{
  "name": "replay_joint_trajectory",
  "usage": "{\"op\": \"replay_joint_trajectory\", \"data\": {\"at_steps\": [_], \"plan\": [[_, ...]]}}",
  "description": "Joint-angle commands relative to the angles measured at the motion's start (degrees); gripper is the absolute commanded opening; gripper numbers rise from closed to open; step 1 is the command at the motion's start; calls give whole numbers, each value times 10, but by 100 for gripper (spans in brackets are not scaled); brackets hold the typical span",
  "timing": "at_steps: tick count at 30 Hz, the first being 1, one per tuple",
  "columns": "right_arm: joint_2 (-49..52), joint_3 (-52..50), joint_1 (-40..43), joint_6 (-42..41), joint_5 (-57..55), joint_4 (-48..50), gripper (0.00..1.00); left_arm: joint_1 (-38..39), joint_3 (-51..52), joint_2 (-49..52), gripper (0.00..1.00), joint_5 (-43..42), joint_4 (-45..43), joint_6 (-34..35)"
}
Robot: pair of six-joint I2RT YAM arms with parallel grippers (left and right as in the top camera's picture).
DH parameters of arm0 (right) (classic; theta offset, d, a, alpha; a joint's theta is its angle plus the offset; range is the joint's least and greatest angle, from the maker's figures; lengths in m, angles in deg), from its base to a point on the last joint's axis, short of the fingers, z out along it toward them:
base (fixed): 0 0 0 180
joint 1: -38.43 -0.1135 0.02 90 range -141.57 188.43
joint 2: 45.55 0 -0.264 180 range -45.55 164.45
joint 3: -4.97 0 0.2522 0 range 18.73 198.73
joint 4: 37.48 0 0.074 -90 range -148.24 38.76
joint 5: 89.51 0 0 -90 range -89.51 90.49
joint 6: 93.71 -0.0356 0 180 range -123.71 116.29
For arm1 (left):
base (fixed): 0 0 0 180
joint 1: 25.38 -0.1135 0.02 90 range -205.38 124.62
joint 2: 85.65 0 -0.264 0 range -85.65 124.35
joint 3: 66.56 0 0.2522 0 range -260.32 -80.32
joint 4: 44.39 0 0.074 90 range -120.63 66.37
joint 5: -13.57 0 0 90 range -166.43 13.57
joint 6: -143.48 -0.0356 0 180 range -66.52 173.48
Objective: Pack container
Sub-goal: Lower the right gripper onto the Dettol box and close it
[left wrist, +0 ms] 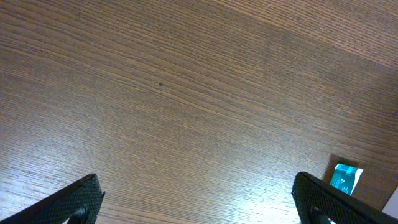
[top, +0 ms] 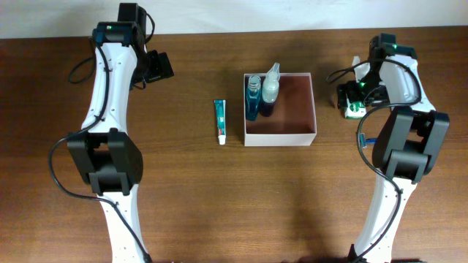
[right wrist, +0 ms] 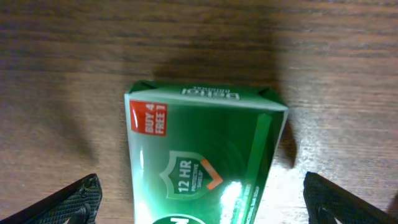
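The wooden table (top: 190,190) is filling the overhead view, and only that view is showing both arms whole. The left arm (top: 110,109) is reaching to the far left and the right arm (top: 398,139) to the far right. The container (top: 280,137) is sitting at the table's middle, between the arms and apart from both. It is showing as a square open-top box with thin white walls and a reddish-brown inside. A blue bottle (top: 253,101) and a clear spray bottle (top: 271,82) are resting side by side in its left part.

The right wrist view is giving print the overhead is not: a green packet (right wrist: 205,162) with a "12 HR" shield and a red "BUY 4 FREE 1" corner. The right gripper (right wrist: 205,205) is hovering over it, fingers spread wide on either side, clamping nothing.

A toothpaste tube (top: 220,121) is lying just left of the box. The left wrist view is catching only its teal end at the frame's lower right. The left gripper (left wrist: 199,208) is hanging over bare wood, fingers spread wide and holding nothing.
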Motion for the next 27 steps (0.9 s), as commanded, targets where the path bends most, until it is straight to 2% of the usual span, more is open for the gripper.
{"op": "replay_joint_trajectory", "data": {"at_steps": [1, 27], "plan": [[10, -5, 0, 4, -10, 3, 99, -2, -6, 3, 99, 2, 0, -9], [16, -7, 0, 4, -11, 23, 99, -2, -6, 3, 99, 2, 0, -9]]}}
